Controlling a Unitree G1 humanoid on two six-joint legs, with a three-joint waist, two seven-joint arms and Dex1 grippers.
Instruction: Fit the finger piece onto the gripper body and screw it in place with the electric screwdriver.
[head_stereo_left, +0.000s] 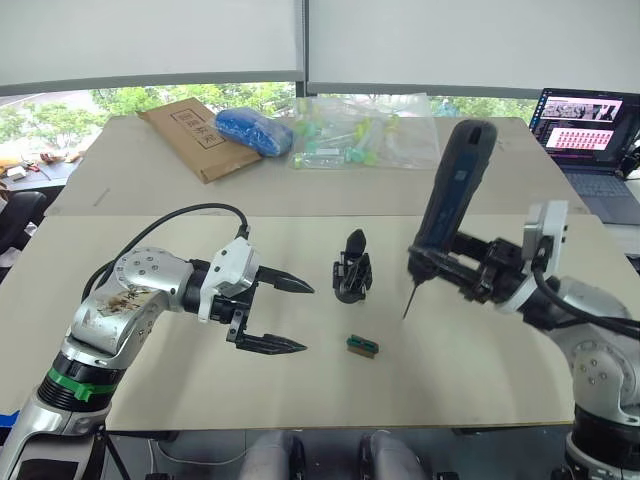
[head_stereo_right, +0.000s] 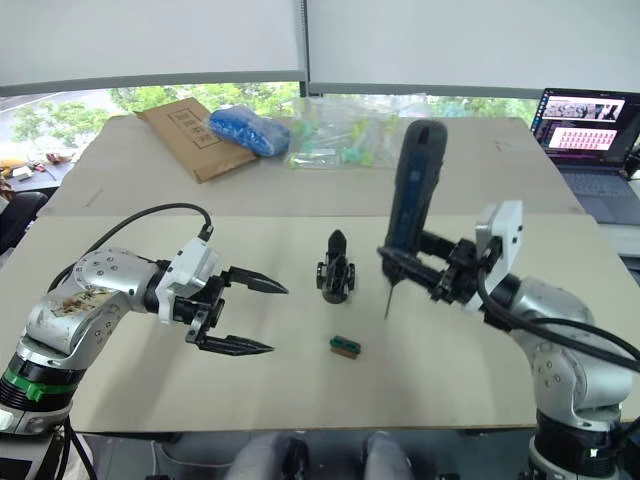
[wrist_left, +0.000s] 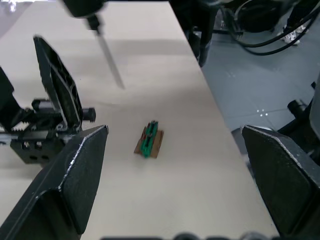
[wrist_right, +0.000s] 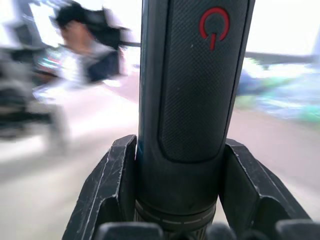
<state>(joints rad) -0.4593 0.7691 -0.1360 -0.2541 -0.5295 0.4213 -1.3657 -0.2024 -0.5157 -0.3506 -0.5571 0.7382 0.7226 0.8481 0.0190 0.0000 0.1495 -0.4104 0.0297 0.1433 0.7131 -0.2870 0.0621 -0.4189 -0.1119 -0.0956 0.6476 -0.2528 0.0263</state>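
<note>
While right fingers pinching electric screwdriver, gripper body beside spread left fingers.

I'm seeing silver metal arms with white wrist housings, black pointed fingers, a black cable looping over my left arm, green band near its base.

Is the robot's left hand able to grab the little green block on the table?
Probably yes. The left hand is open and holds nothing, and the little green block lies on bare table just past its fingertips. The gripper body stands off to one side, not between them.
</note>
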